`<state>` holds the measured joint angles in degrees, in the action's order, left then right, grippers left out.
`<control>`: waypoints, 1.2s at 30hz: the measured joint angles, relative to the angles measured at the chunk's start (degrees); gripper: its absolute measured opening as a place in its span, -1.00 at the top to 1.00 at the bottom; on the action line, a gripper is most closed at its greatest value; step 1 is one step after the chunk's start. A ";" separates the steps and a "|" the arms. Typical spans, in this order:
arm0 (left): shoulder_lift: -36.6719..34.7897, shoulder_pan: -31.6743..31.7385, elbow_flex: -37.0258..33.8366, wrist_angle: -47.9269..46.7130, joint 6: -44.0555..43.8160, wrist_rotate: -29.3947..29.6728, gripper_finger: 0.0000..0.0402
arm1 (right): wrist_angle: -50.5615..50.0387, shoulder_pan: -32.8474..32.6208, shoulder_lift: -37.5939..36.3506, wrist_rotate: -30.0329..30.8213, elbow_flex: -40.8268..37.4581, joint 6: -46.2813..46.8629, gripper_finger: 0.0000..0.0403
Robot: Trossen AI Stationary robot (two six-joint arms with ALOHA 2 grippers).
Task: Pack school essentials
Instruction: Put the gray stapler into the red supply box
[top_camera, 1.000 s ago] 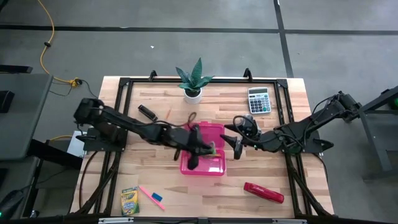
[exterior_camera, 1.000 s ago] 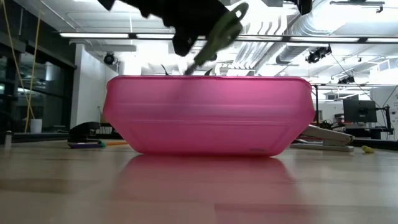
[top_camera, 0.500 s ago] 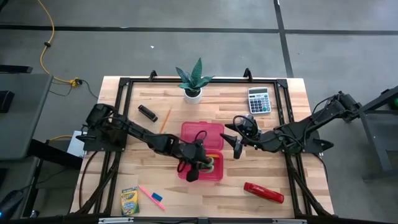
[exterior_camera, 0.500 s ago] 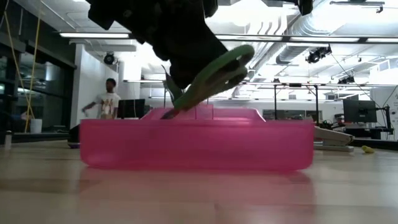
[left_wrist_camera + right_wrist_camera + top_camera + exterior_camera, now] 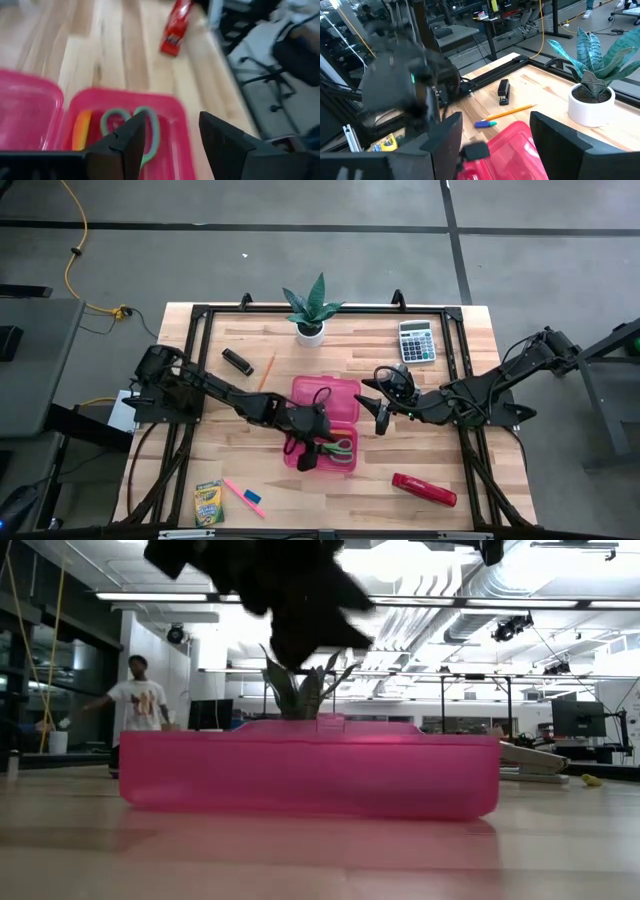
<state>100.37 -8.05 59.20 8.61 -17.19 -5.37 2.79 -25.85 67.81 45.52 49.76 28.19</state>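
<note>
Hovering over the front half of the open pink case (image 5: 325, 423), the left gripper (image 5: 305, 457) is seen with its jaws spread and nothing held between them. The green-handled scissors (image 5: 341, 448) are lying inside this front half, at about 3 o'clock from the gripper, and the left wrist view shows their green loops (image 5: 131, 125) beside a yellow-white piece (image 5: 81, 131) on the case floor. The right gripper (image 5: 381, 420) is held just off the case at its 3 o'clock side, above the surface (image 5: 440, 395), with its jaws spread and empty.

The other school things are still outside the case. The yellow-green crayon box (image 5: 208, 502), the pink marker (image 5: 241, 496) and the tiny blue eraser (image 5: 252, 497) are placed near the surface's 7 o'clock corner. The orange pencil (image 5: 266, 370) is found at 11 o'clock from the case, beside a small black stapler (image 5: 237, 361). A potted plant (image 5: 310, 311) stands at 12 o'clock, a grey calculator (image 5: 416, 341) at 1 o'clock, and a red stapler (image 5: 424, 489) at 5 o'clock. In the low view a person (image 5: 137, 705) is seen far behind the case.
</note>
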 joint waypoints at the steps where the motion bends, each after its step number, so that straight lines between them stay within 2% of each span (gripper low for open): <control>1: -1.85 0.54 0.00 -0.68 0.43 -1.28 0.13 | 0.00 0.00 0.00 0.00 0.00 0.06 -0.12; 5: -11.47 2.89 0.00 -5.19 1.31 -2.50 0.13 | -0.32 0.00 0.00 0.01 0.00 0.05 -0.12; 8: -20.61 4.56 -0.63 -7.13 2.27 -0.14 0.14 | -0.42 0.00 0.00 0.00 0.00 0.03 -0.12; 13: -36.61 4.88 -5.57 -2.66 4.22 8.60 0.14 | -0.39 0.00 -0.02 -0.63 0.00 0.26 -0.12; 18: -50.29 1.94 -15.44 6.81 4.35 16.60 0.14 | -0.35 0.00 -0.02 -0.76 0.00 0.26 -0.12; 21: -56.63 0.05 -20.25 8.96 4.37 20.22 0.14 | -0.26 0.00 -0.02 -0.76 0.00 0.26 -0.12; 25: -60.91 -1.12 -23.63 8.73 4.37 22.89 0.14 | -0.26 0.00 -0.02 -0.79 0.00 0.26 -0.12; 30: -61.74 -1.10 -23.89 8.76 4.35 23.56 0.14 | 0.20 0.00 -0.02 -0.81 0.00 0.78 -0.12; 33: -61.74 -1.10 -23.89 8.76 4.31 23.56 0.14 | 0.86 1.07 -0.02 -0.82 0.52 7.02 -0.12; 36: -61.70 -1.10 -23.89 8.75 3.97 23.56 0.14 | -9.85 5.03 0.00 -4.16 4.89 12.24 -0.12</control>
<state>38.68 -9.15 35.31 17.37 -13.22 18.20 -7.06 -20.82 67.81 41.35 54.65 40.42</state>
